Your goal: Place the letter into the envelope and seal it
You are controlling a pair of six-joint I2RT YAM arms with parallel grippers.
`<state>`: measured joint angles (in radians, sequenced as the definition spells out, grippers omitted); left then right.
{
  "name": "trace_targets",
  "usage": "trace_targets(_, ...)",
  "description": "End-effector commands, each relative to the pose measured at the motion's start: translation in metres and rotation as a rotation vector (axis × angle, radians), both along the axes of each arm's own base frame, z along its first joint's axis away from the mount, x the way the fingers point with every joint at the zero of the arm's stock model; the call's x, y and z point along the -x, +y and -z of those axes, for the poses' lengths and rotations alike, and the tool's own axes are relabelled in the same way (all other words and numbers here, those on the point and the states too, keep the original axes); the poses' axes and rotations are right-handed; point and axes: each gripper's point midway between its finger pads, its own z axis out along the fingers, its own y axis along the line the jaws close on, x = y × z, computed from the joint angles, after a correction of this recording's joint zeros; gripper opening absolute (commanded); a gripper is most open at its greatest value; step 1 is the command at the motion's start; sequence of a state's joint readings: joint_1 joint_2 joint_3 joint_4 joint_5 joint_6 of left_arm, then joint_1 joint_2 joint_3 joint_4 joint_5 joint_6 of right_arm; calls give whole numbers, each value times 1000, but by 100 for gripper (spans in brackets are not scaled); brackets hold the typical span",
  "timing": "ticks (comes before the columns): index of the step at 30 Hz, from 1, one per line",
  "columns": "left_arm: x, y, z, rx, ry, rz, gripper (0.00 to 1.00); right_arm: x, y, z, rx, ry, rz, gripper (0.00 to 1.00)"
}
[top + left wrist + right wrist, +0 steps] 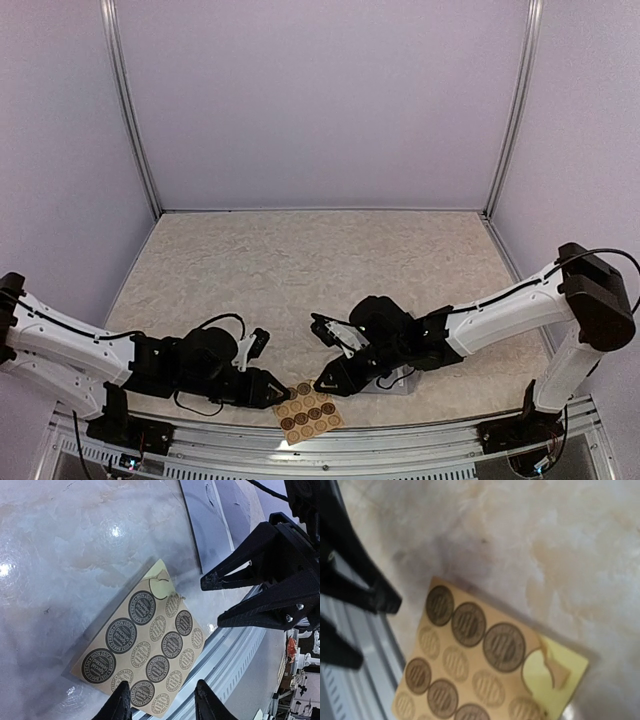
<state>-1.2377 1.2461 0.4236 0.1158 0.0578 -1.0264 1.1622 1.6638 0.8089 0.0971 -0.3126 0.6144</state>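
1. Table (300, 260): a broad flat top in beige with a pale marbled pattern. It is glossy enough to throw back lamp glare. A ribbed metal rail (235, 645) runs along its near edge.

2. Left arm (70, 345) and right arm (500, 310): white shells with black joints. Both reach low toward the middle of the near edge.

3. Envelope (210, 525): smooth, flat grey-lavender paper, lying on the table under the right arm's wrist, just beside the sticker sheet. From above it is mostly covered. The left wrist view shows one strip with a straight edge and one corner, and that corner points toward the sheet. The strip runs lengthwise away from that corner. I cannot make out the flap or which way it faces.

4. Sticker sheet (145, 650): a tan rectangle lying askew at the table's near edge, partly over the rail. It carries rows of round brown printed seals. One corner shows a bare yellow disc with a curl of paper standing up beside it.

5. Right gripper (212, 604): black tapered fingers spread apart with nothing between them, just off the sheet's curled corner.

6. Left gripper (161, 685): black fingers spread apart over the sheet's opposite end, pinching nothing.
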Motion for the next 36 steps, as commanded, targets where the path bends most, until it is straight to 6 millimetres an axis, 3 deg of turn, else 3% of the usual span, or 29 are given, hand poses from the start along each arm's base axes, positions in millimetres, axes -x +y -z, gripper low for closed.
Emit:
trace_targets(1,4,-1,9,5,12,11,38,-3,12,5,12,-27,-31,30)
trace_targets(6,4,0,20,-15,15,14,33,-4,15,15,36,-21,-38,24)
trace_targets(14,3,3,33,-53,20,14,31,-4,7,30,79,-7,-20,25)
trace_targets(28,1,10,37,-64,21,3,31,-11,2,44,112,2,-8,26)
trace_targets(36,3,10,41,-73,29,12,30,-5,2,48,111,34,-24,22)
